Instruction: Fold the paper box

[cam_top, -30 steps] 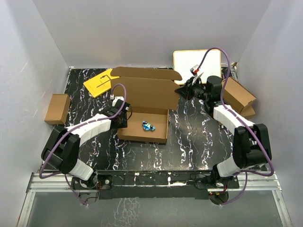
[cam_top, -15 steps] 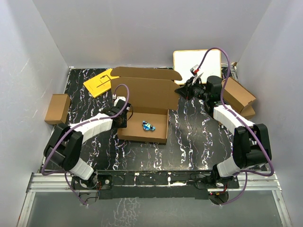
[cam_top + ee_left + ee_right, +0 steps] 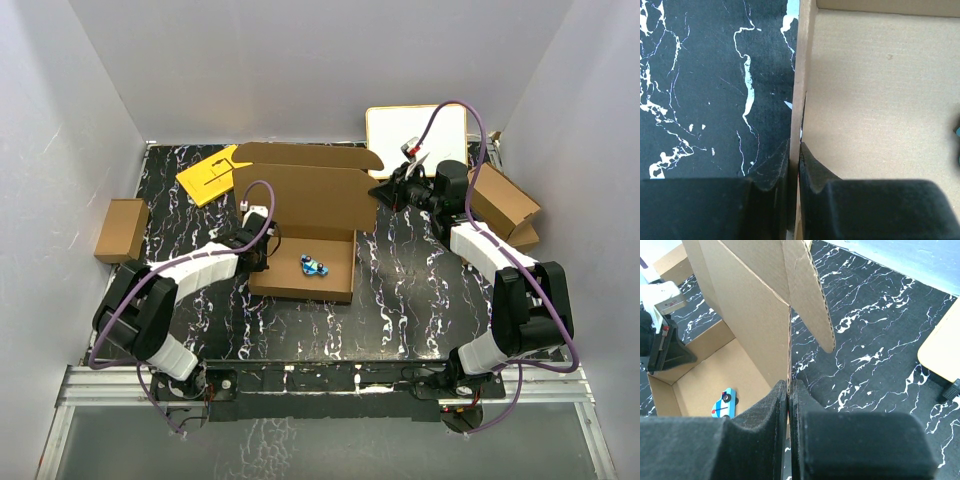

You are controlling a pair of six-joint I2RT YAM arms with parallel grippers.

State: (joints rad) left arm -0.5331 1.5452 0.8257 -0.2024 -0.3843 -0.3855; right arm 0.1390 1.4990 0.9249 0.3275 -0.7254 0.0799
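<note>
Left pincer [image 3: 794, 153] pinching paper box [image 3: 880, 100] wall, right pincer [image 3: 789, 386] pinching its lid, toy car [image 3: 723, 404] inside

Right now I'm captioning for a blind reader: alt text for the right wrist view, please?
The right gripper is shut on the edge of the paper box's upright panel, its black fingers filling the foreground. A blue toy car lies in the box's tray, and black white-veined tabletop spreads to the right.

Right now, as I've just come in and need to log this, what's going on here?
Both arms grip the paper box. The left gripper pinches its left side wall; the right gripper pinches the right edge of the raised lid panel. The box is open, with a small blue toy car lying in its tray.
</note>
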